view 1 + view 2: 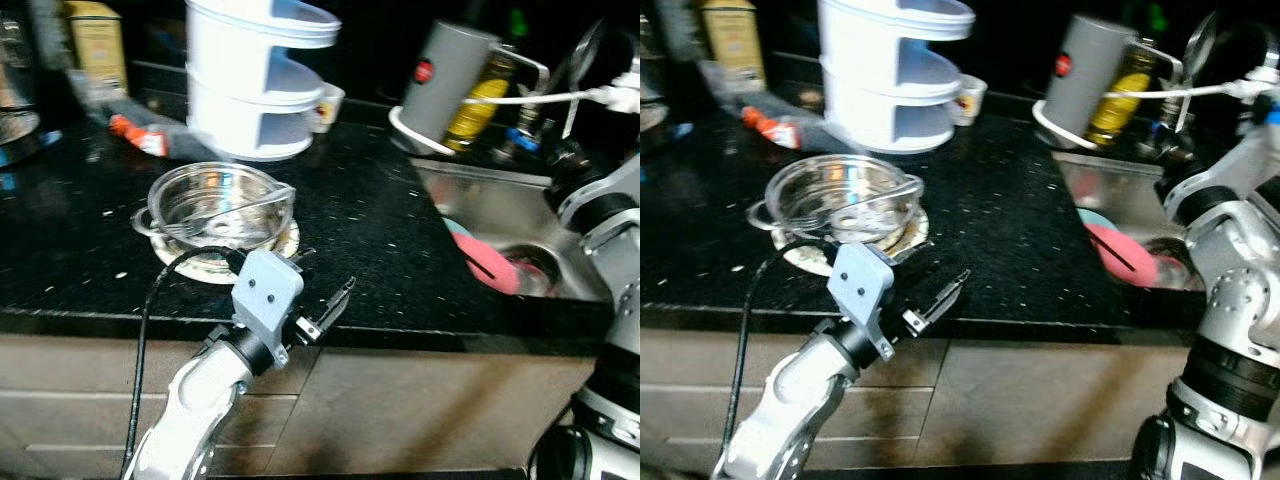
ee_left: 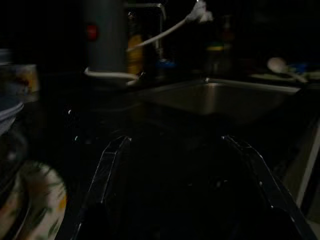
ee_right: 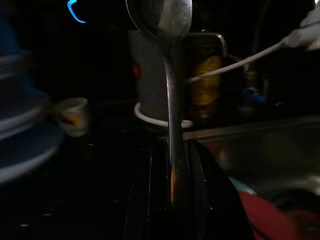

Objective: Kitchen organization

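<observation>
My right gripper [image 3: 172, 150] is shut on the handle of a metal spoon [image 3: 161, 20], which stands upright with its bowl on top. In the eye views that spoon [image 1: 1200, 38] is held high over the far side of the steel sink [image 1: 500, 205]. My left gripper [image 1: 330, 270] hangs open over the front edge of the black counter [image 1: 380, 215], with nothing between its fingers [image 2: 107, 165]. Just behind it and to the left sits a shiny bowl [image 1: 215, 205] with a fork [image 1: 240, 212] lying in it, on a patterned plate [image 1: 285, 245].
A white tiered rack [image 1: 260, 80] and a small cup [image 1: 327, 103] stand at the back of the counter. A grey kettle [image 1: 450, 85], a yellow bottle [image 1: 480, 100] and a white cable [image 1: 540, 97] sit behind the sink. A red plate [image 1: 495, 268] lies in the sink.
</observation>
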You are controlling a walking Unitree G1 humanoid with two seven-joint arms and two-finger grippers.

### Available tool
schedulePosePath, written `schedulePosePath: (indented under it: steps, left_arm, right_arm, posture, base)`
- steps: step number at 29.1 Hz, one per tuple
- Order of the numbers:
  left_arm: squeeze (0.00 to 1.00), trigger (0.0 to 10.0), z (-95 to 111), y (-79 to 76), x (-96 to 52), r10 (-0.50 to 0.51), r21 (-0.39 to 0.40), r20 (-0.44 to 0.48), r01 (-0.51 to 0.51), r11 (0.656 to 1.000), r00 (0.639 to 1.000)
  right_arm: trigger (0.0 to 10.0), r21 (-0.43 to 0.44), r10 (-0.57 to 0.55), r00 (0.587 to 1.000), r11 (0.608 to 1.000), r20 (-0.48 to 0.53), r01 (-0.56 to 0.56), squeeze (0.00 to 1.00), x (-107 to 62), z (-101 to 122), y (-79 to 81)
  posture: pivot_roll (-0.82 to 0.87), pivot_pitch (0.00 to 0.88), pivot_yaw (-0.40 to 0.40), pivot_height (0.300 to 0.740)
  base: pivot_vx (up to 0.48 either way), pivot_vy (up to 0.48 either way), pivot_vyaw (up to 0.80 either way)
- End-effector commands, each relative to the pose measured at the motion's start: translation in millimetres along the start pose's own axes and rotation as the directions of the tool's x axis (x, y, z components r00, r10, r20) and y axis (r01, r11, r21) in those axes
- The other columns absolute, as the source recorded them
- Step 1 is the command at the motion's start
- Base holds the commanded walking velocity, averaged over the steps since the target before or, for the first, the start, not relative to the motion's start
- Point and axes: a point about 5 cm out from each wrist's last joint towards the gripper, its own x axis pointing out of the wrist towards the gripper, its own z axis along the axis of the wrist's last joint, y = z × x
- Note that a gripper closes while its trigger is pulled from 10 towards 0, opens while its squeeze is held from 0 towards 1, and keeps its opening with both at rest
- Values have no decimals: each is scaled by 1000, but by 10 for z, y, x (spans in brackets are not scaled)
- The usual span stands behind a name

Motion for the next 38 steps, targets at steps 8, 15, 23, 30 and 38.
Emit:
schedulePosePath:
  steps: [8,15,23,30,38]
  left_arm:
    - [0,10000,15,-11,47,12,-5,1,-12,1000,1000]
    - [0,10000,32,-11,86,17,-7,10,-17,1000,1000]
    - [0,10000,26,-12,104,22,-10,9,-22,1000,1000]
    - [0,10000,6,-4,99,40,1,-1,-40,999,999]
    - [0,10000,1,-5,76,56,2,-3,-56,998,998]
  right_arm:
    - [10000,-142,-61,993,989,-103,46,0,73,-271,70]
    - [10000,-201,-78,987,978,-143,48,0,112,-385,134]
    - [10000,-247,-56,982,969,-179,10,0,118,-481,225]
    - [10000,-258,10,977,964,-212,-66,0,183,-605,462]
    - [10000,-320,30,965,940,-260,-116,0,233,-779,612]
  posture:
    - [97,9,-208,740]
    - [100,8,-207,740]
    - [95,9,-207,740]
    - [104,0,-208,740]
    - [114,0,-212,740]
  base:
    - [0,0,-400]
    - [0,0,-800]
    - [0,0,-800]
    - [0,0,-800]
    - [0,0,-395]
